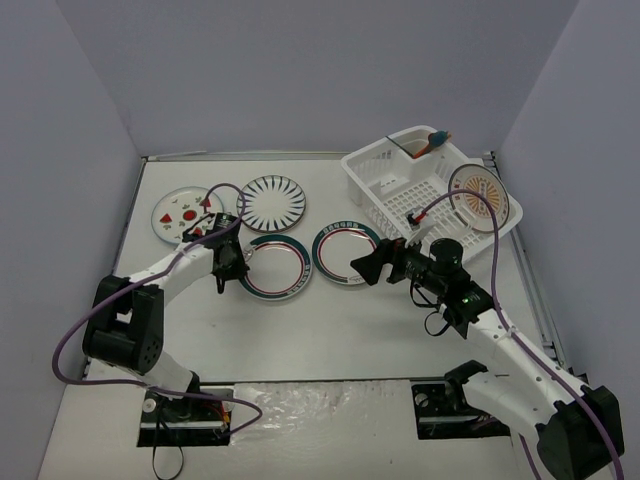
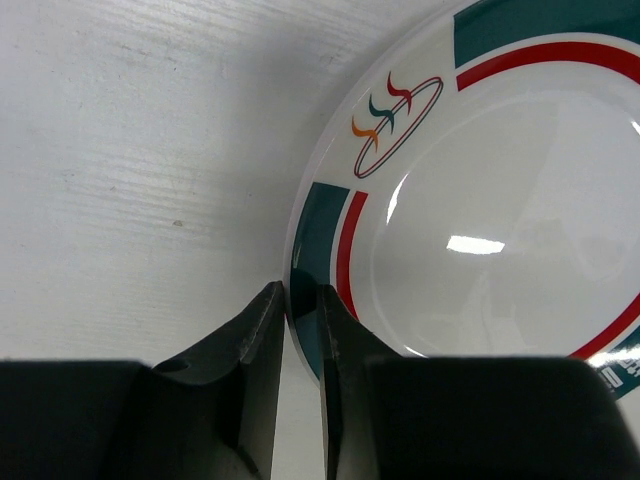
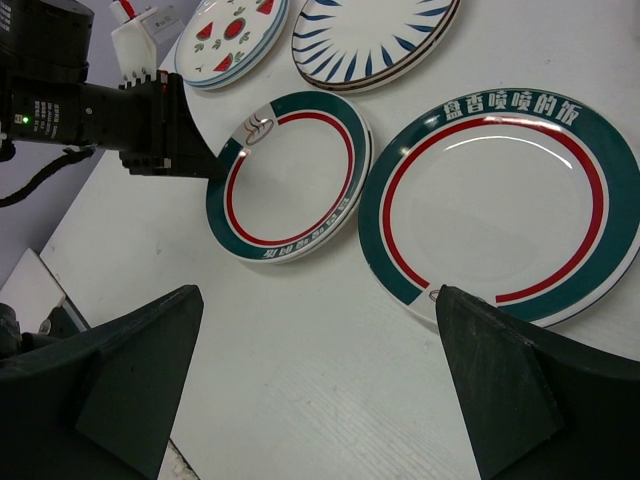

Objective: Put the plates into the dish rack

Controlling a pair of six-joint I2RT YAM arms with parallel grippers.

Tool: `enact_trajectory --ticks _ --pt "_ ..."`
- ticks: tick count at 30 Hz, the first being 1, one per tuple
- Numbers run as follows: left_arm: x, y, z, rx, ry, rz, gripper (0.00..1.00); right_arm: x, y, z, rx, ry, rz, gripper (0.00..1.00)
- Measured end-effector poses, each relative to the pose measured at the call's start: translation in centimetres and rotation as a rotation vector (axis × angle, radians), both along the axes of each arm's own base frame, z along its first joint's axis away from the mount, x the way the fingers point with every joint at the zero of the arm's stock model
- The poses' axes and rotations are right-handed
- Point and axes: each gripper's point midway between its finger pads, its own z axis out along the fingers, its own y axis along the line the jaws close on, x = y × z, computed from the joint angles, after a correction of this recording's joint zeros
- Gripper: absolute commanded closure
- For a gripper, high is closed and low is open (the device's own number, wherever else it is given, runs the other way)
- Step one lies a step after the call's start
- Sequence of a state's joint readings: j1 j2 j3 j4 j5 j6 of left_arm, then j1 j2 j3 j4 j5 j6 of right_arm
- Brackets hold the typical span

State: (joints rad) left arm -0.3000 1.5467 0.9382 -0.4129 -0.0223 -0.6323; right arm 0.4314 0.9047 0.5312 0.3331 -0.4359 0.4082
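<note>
black fingers of the left gripper stand narrow, nipping the dark green edge of the left rimmed plate between them. only a thin sliver of rim sits in the pinch, and the rest of the plate lies on another plate. that is the weak point, i judge: with a glazed rim and a small bite, a lift may let the plate swivel on the pads or slide out and clatter down. if it tilts, its far edge could scrape the right rimmed plate, which lies just beside it. the right gripper hangs spread wide and empty near that second plate. a swing toward the dish rack at the far right would cross that arm's space, so a knock is possible. in the rack the sunburst plate leans at the right end, and a careless drop could tip it. the striped plate and strawberry plate lie on the table beyond.
</note>
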Motion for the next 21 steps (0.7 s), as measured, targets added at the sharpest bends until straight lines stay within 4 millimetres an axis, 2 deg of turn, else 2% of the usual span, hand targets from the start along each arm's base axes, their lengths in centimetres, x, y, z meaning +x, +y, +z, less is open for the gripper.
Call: enact_trajectory --ticks 8,21 --pt "-0.8 0.2 1.1 -0.003 -0.003 -0.003 1.0 -0.4 0.7 -0.3 -0.004 0.011 0.009 0.0" --pt "-1.3 0.7 5.3 -0.037 -0.103 -0.001 1.0 -1.5 3.9 -3.1 -0.016 0.112 0.08 0.02"
